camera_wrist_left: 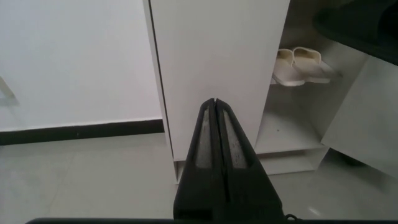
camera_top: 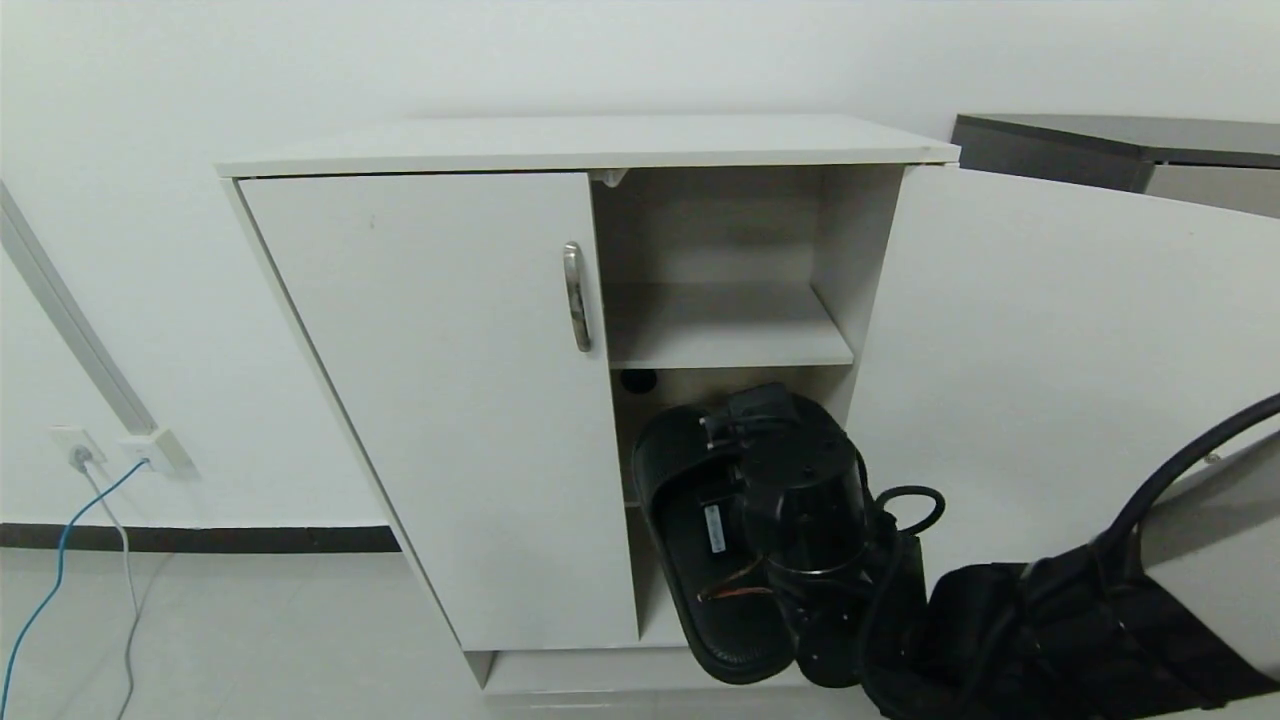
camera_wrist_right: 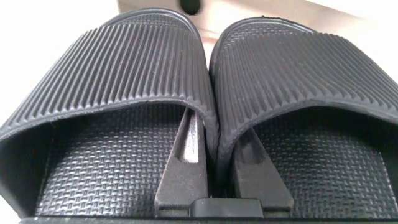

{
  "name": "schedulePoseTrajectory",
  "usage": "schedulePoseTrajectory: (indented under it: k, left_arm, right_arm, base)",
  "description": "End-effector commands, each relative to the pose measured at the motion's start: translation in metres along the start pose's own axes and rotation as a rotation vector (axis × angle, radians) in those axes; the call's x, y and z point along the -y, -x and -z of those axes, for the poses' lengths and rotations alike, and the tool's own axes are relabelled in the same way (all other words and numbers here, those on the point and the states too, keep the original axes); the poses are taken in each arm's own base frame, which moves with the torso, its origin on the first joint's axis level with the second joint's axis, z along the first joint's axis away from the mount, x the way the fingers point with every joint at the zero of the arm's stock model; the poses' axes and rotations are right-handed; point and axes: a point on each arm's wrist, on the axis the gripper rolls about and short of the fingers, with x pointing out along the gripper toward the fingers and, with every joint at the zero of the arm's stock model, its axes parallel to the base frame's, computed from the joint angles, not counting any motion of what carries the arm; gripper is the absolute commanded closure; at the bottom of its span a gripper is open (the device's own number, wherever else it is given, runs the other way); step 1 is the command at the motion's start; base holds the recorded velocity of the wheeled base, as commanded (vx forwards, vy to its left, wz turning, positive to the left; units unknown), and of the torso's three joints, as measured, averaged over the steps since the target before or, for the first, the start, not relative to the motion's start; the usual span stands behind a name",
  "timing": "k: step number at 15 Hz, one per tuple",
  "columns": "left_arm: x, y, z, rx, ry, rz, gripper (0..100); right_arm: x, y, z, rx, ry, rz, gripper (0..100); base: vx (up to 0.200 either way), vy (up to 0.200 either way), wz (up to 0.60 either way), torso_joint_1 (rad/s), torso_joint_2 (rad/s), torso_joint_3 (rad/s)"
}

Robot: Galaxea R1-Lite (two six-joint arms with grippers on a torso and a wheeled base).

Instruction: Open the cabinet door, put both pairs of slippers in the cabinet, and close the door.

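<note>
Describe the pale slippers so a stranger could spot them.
Find the white wooden cabinet with its right door swung open. Inside the open half, on a low shelf above the cabinet's floor, sits a pair of cream rubber slippers side by side. Unlike the black ribbed slippers held by the right gripper, they are pale and smooth.

I am looking at a plain white wall (camera_top: pixel 130 90) that is taking soft, even light. A black baseboard (camera_top: pixel 200 538) is running along its foot, above a pale floor (camera_top: pixel 250 630). A grey strip (camera_top: pixel 70 320) is slanting down the wall toward a socket (camera_top: pixel 75 445), where a blue cable (camera_top: pixel 50 590) and a grey cable (camera_top: pixel 125 570) are hanging down to the floor. A dark grey piece of furniture (camera_top: pixel 1120 145) is standing at the far right.
</note>
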Motion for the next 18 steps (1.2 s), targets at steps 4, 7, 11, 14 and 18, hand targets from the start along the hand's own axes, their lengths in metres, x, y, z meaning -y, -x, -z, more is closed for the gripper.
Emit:
schedulePoseTrajectory:
  k: [4,7,11,14,18]
  left_arm:
    - [0.0,0.0,0.0,-0.002,0.0,0.0,100]
    - [0.0,0.0,0.0,-0.002,0.0,0.0,100]
    - [0.0,0.0,0.0,-0.002,0.0,0.0,100]
    - [0.0,0.0,0.0,-0.002,0.0,0.0,100]
    - [0.0,0.0,0.0,-0.002,0.0,0.0,100]
  right_arm:
    - [-0.003,0.002,-0.053,-0.028,-0.101,0.067,100]
    - [0.003,-0.005,-0.071,-0.001,-0.125,0.093,100]
    - [0.006,-0.015,-0.069,-0.003,-0.124,0.118,100]
    - [0.006,-0.016,-0.068,-0.006,-0.121,0.12,100]
    - [0.004,-0.017,-0.065,-0.011,-0.117,0.12,100]
  base:
    - [0.0,0.0,0.0,0.0,0.0,0.0]
    - [0.0,0.0,0.0,0.0,0.0,0.0]
    - [0.0,0.0,0.0,0.0,0.0,0.0]
    - [0.133,0.0,0.0,0.002,0.0,0.002]
    - [0.2,0.0,0.0,0.0,0.0,0.01]
